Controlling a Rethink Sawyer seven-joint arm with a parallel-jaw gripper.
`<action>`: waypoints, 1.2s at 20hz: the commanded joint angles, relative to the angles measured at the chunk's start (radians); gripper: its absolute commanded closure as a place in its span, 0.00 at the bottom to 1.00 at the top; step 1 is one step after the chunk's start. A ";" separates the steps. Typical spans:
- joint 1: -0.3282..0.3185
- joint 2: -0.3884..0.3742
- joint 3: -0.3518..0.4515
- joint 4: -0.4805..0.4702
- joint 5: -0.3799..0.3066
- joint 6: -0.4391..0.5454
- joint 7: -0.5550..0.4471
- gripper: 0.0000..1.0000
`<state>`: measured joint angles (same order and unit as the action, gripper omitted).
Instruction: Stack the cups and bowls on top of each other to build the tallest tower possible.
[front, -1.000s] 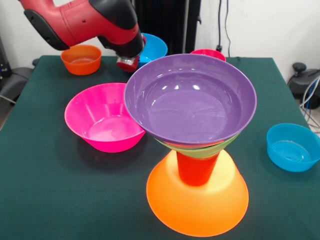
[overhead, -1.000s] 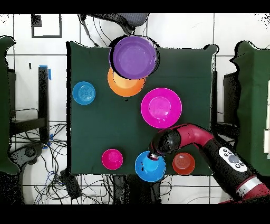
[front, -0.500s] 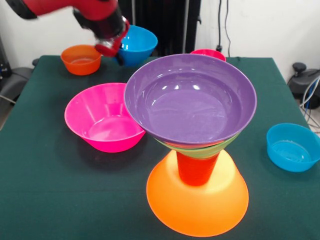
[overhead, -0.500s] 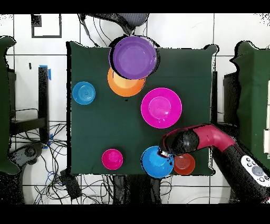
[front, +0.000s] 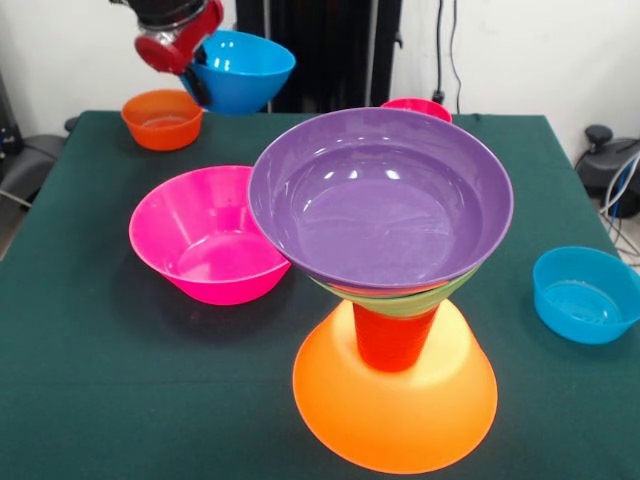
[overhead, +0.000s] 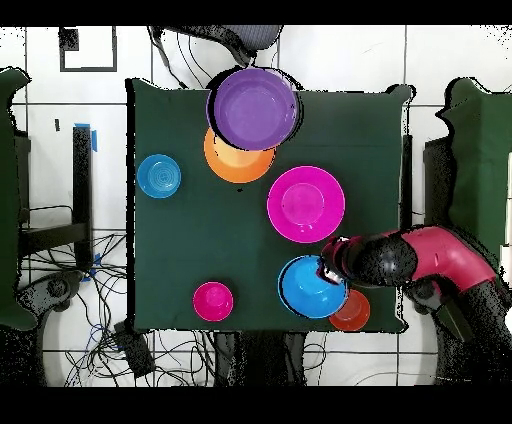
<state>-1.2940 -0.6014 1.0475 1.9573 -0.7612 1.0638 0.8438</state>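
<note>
Blue bowl rim betw. fingers, airborne

1. Bright, even light falls from above.
2. White glare spots sit inside the purple bowl and pink bowl.
3. Soft shadows pool on the green tablecloth beneath them.
4. Both views are sharp.

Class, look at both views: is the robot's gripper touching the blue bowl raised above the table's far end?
Touching. In the front view the gripper meets the rim of the blue bowl, which hangs clear of the table, so the gripper holds it.
</note>
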 joint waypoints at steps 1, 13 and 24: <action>0.029 -0.071 0.059 0.003 0.026 -0.089 -0.047 1.00; 0.063 -0.134 -0.018 -0.042 0.265 -0.288 0.280 1.00; 0.167 -0.205 -0.101 -0.121 0.388 -0.289 0.348 1.00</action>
<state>-1.2239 -0.7716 1.0318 1.9102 -0.4176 0.7987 0.9749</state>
